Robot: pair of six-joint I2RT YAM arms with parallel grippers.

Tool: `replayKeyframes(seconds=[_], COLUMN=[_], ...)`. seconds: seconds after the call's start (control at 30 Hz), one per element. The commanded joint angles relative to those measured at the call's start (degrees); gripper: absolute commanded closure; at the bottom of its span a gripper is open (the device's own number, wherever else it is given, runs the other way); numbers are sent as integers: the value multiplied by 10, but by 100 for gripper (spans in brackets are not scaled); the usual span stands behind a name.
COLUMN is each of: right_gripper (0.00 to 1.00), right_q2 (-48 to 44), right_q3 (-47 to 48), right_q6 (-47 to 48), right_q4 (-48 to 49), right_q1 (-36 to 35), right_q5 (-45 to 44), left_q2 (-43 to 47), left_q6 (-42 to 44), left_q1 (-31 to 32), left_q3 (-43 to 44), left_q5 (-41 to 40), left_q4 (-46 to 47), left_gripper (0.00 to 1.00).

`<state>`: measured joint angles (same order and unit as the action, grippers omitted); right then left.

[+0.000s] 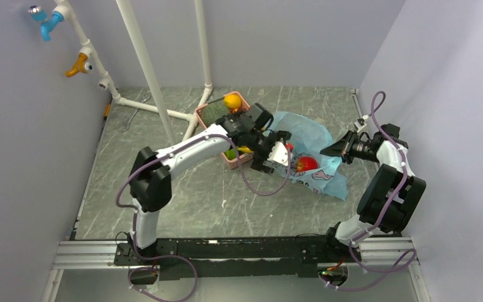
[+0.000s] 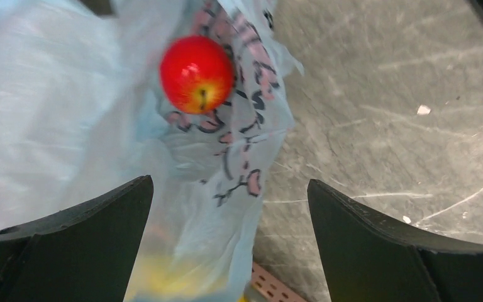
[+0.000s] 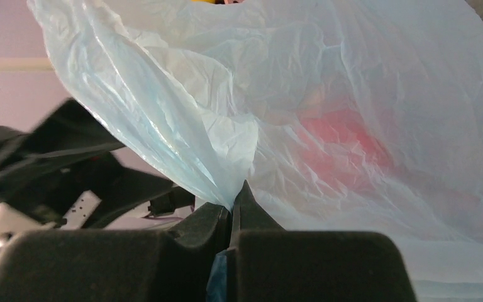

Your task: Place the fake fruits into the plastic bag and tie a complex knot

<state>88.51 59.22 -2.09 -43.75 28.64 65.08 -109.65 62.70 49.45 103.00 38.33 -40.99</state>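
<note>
**Apple in, bag mouth held up**

From above, you see the right gripper (image 1: 338,150) pinching the plastic bag (image 1: 308,135) by its rim. That lifts the mouth toward the pink basket (image 1: 209,113), where an orange (image 1: 232,101) sits. The left gripper (image 1: 275,154) hangs beside the red apple (image 1: 306,164), apparently inside the bag.

Your left wrist view shows those jaws spread wide, holding nothing.

Your right wrist view shows the jaws clamped tight on bunched film.

The left arm (image 1: 182,151) stretches forward and rightward, the left fingers (image 2: 69,251) spread wide. The right arm (image 1: 390,189) is folded, the right fingers (image 3: 198,229) pinched together on the plastic bag (image 3: 352,94).
</note>
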Motion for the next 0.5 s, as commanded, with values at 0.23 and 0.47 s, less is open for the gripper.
replayKeyframes(seconds=[0.23, 0.47], right_gripper=[100, 100], right_q2=[7, 0], right_q3=[75, 150], right_q6=[103, 141], right_q4=[-89, -31], right_q1=[20, 10], right_q5=[-9, -162], left_q2=[-56, 20], left_q6=[47, 49], left_q1=[19, 31], left_q3=[60, 141], left_q5=[-42, 59], left_q4=[-12, -128], left_gripper=[100, 100])
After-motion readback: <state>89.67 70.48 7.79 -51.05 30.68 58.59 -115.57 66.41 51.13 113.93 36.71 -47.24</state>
